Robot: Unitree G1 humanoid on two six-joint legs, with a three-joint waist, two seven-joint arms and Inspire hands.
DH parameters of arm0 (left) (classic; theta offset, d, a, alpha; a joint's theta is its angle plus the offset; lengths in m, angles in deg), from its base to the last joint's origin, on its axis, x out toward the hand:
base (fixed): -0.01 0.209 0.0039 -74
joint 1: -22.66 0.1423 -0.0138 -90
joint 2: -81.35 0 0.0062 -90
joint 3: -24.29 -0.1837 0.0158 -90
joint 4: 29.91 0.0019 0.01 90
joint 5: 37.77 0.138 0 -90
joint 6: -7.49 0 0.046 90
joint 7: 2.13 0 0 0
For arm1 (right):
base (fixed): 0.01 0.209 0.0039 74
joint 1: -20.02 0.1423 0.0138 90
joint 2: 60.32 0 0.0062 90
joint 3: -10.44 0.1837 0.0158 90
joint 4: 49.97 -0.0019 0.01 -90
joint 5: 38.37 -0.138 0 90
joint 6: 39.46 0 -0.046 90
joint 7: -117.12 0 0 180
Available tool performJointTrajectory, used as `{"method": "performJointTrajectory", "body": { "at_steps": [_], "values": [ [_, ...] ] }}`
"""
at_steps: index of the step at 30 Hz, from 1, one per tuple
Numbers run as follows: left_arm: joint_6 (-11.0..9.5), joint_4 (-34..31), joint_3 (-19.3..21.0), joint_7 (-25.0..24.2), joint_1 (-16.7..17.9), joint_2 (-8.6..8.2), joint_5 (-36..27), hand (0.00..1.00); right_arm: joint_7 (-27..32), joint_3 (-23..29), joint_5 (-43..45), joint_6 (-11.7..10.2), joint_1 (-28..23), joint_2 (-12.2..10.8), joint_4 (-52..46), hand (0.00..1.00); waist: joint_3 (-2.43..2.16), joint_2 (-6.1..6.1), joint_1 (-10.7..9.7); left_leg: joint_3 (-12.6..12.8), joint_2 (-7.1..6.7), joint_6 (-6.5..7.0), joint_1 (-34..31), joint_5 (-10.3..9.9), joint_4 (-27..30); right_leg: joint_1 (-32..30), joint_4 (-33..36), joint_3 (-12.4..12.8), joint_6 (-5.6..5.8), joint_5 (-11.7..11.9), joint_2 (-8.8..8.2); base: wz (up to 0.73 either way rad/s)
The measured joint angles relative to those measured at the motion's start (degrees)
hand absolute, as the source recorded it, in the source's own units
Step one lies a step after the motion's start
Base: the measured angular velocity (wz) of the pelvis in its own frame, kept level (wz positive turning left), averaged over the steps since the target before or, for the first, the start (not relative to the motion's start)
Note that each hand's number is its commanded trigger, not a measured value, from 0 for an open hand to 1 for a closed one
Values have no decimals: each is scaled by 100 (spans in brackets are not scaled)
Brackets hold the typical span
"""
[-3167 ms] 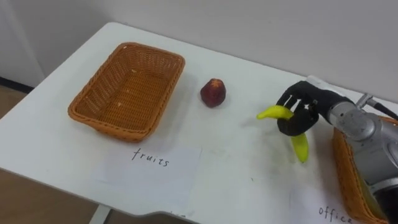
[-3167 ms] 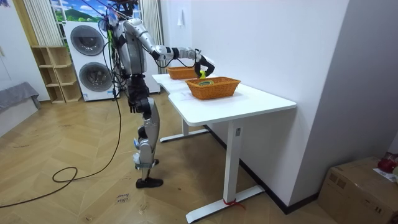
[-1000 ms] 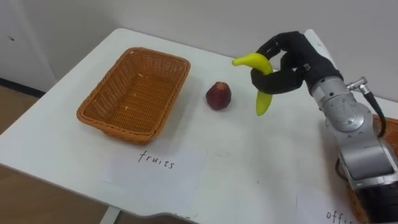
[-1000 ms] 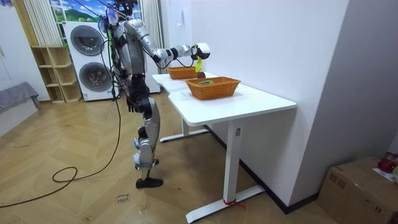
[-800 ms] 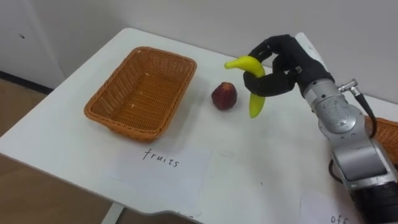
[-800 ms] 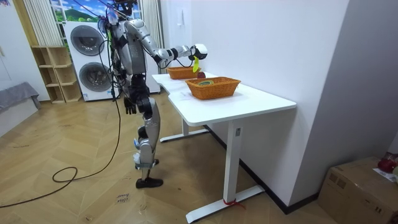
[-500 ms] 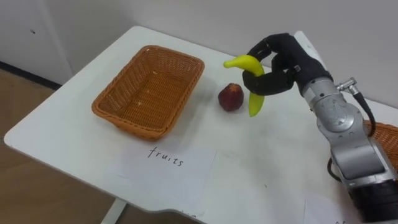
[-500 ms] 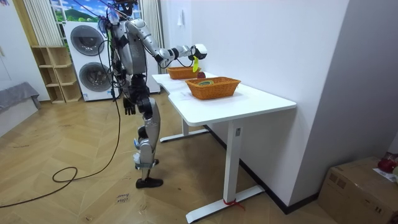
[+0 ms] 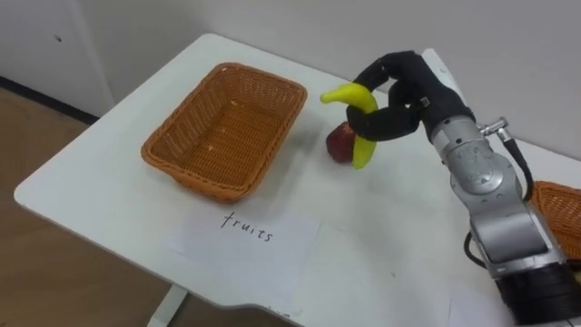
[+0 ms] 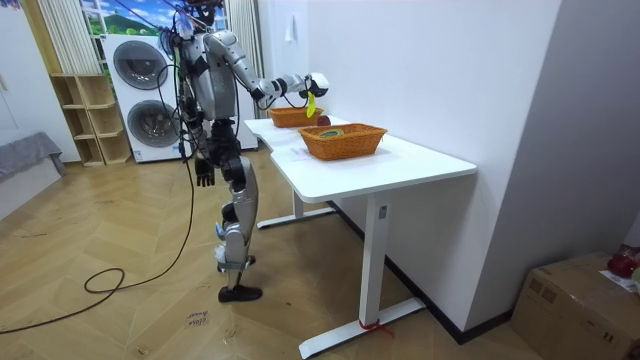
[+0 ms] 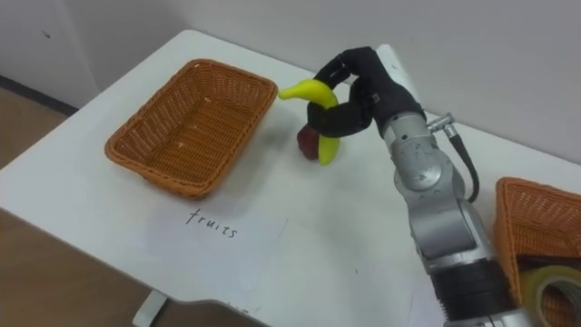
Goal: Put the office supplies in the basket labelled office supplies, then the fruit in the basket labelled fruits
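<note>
The banana (image 9: 349, 94) is held above the surface (image 9: 390, 245), the right hand (image 9: 406, 89) curled around it, over the red fruit (image 9: 338, 145) just beside the right rim of the fruit basket (image 9: 227, 127). A paper label (image 9: 247, 232) lies at the near edge. A second basket (image 11: 537, 227) sits at the right edge. The left hand (image 10: 205, 176) hangs beside the robot, which stands on a wooden floor (image 10: 120, 310).

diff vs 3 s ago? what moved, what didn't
The right hand, shut on the banana throughout, rose from low over the table near the office basket and carried it to the robot's left; it now hangs by the red fruit, just short of the fruits basket. Nothing let go. Red fruit, baskets and fruits label stayed; the picture's shift is the camera's. The left hand hangs at its side.
</note>
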Motion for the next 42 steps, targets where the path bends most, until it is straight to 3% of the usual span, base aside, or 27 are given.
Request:
{"method": "performJointTrajectory", "body": {
  "at_steps": [8, 17, 24, 42],
  "values": [
    [8, -5, -27, -50, 8, -1, -9, 0, 161, -193, -338, -17, 440, -27, 225, 100, 11, 16, 12, -179, -49, 1, 6, 1, 41, 107, 5, -281, 34, -21, -40, 12],
    [-6, -59, -116, -2, -40, 44, -16, 0, 384, -434, -527, -20, 488, -27, 546, 100, -29, -44, 150, -208, -96, 27, -33, 16, 65, 97, 7, -313, 37, -23, -82, 1],
    [-5, -90, -117, 32, -33, 37, -9, 0, 648, -442, -808, -20, 789, -31, 574, 100, -25, -65, 185, -249, -105, 26, -103, 18, 80, 60, 3, -301, 45, -29, -75, 2],
    [4, -421, -91, 32, 112, 60, 12, 0, 932, -853, -861, -19, 1072, -117, 1082, 100, 1, -193, 667, -489, -158, 31, -189, 23, 89, 57, -5, -471, 76, -48, -96, 7]
  ]
}}
